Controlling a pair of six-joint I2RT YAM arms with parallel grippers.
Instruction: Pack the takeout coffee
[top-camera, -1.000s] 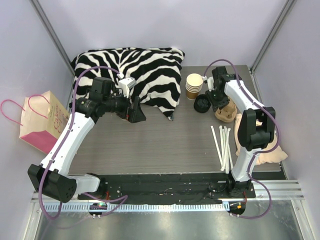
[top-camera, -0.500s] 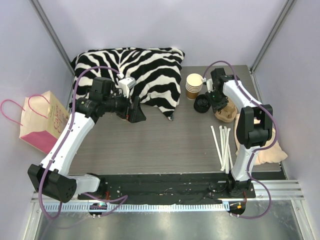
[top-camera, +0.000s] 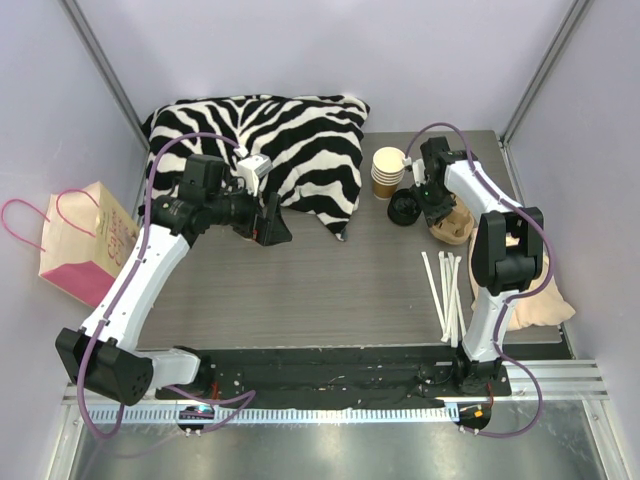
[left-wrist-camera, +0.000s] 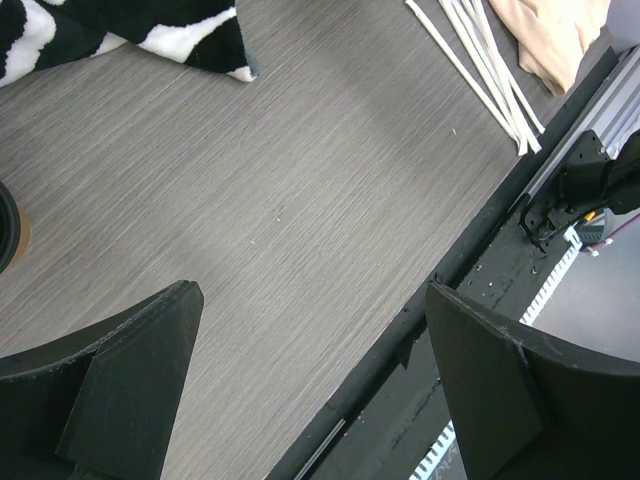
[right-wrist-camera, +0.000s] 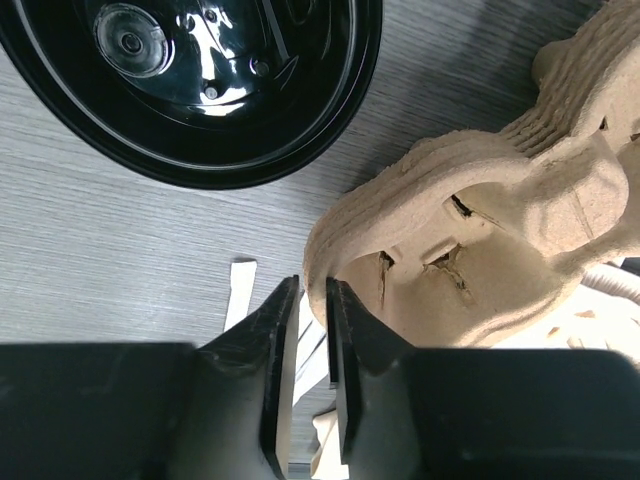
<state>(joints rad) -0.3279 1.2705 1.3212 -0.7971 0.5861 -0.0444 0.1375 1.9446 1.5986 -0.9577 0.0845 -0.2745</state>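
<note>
No brown cup with a black lid shows clearly. A dark round thing with a brown edge (left-wrist-camera: 6, 226) sits at the left edge of the left wrist view; I cannot tell what it is. My left gripper (top-camera: 272, 222) (left-wrist-camera: 310, 292) is open and empty above bare table, beside the zebra pillow (top-camera: 290, 150). My right gripper (top-camera: 437, 207) (right-wrist-camera: 313, 286) is down at a stack of moulded cardboard cup carriers (top-camera: 455, 228) (right-wrist-camera: 480, 230). Its jaws are nearly together, pinching the rim of the top carrier at their tips.
A stack of lidless paper cups (top-camera: 387, 172) stands behind loose black lids (top-camera: 403, 209) (right-wrist-camera: 190, 80). White straws (top-camera: 447, 290) (left-wrist-camera: 480, 60) and a beige cloth (top-camera: 545, 305) lie at the right. A pink paper bag (top-camera: 88, 245) stands off the table's left edge.
My right gripper has shifted slightly down at the carrier stack. The left arm has not moved.
</note>
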